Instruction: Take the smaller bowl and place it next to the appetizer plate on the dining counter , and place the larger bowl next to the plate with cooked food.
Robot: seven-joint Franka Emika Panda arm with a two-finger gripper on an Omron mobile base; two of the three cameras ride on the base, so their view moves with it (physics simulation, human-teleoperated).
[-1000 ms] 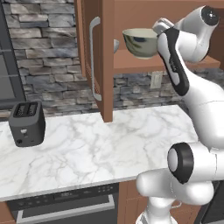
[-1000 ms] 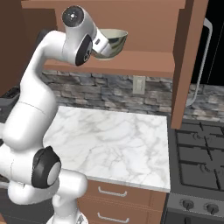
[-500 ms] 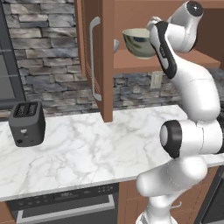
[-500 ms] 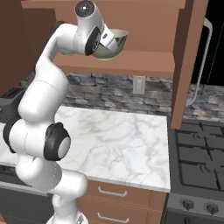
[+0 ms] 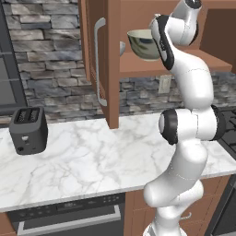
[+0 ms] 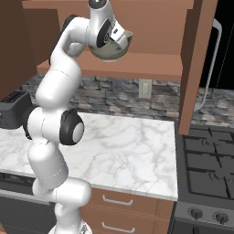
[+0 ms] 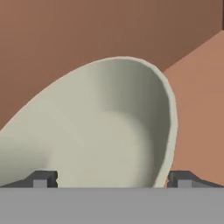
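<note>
1. Inside the open wall cabinet [image 5: 184, 69], on its brown shelf, the larger bowl [image 5: 144, 44] is seen, cream inside with a dark mottled glaze outside and a pale rim.
2. In the left base view the bowl sits at about 12 o'clock, just left of the arm's wrist; in the right base view it [image 6: 111, 48] lies at about 11 o'clock, about upright, with a pale grey-green side shown.
3. The gripper [image 7: 111, 178] is seen at the bowl, with one fingertip at 7 o'clock and the other at 5 o'clock of the hand view, well apart.
4. The bowl's rim is seen running down beside the 5 o'clock fingertip [image 7: 183, 178]; the jaws stand spread, and it cannot be told whether they press on the bowl.
5. The bowl's cream hollow [image 7: 109, 135] is shown bare, with nothing held in it.
6. Part of a second pale vessel [image 5: 121, 48] is glimpsed at 9 o'clock of the larger bowl, mostly hidden by the cabinet door [image 5: 99, 60]; which one it is cannot be told.
7. Below, a marble worktop [image 5: 92, 161] is seen, with a dark toaster [image 5: 28, 130] at 9 o'clock in the left base view.
8. A black stove [image 6: 205, 160] is shown at 4 o'clock in the right base view, just beside the worktop.
</note>
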